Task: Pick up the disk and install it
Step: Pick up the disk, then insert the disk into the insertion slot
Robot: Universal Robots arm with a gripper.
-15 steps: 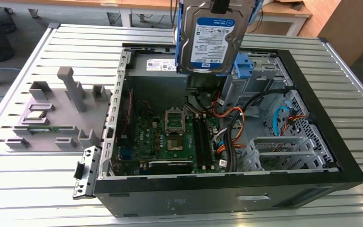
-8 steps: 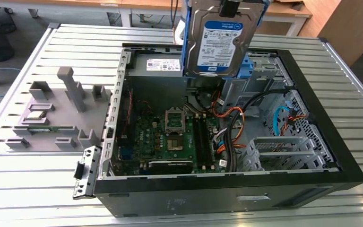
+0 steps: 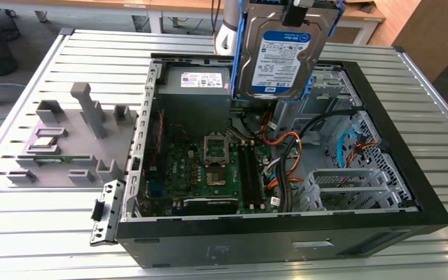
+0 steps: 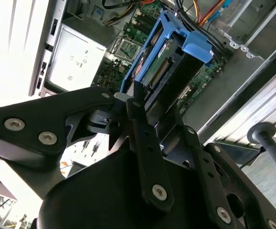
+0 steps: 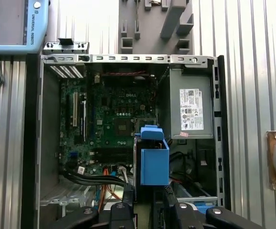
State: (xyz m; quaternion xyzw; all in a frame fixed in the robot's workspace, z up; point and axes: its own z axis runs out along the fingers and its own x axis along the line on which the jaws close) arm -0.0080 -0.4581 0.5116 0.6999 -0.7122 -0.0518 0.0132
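Pinching disk (image 3: 282, 58) in gripper (image 4: 153, 102) directly above open computer case (image 3: 286, 248); ribbed metal table (image 3: 45, 233) beneath, wooden desks (image 3: 358, 17) beyond.

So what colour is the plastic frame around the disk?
Bright blue. The frame around the disk shows best in the second wrist view.

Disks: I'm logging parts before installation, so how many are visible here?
1. The disk is held by the gripper above the open computer case. Others may sit hidden inside it.
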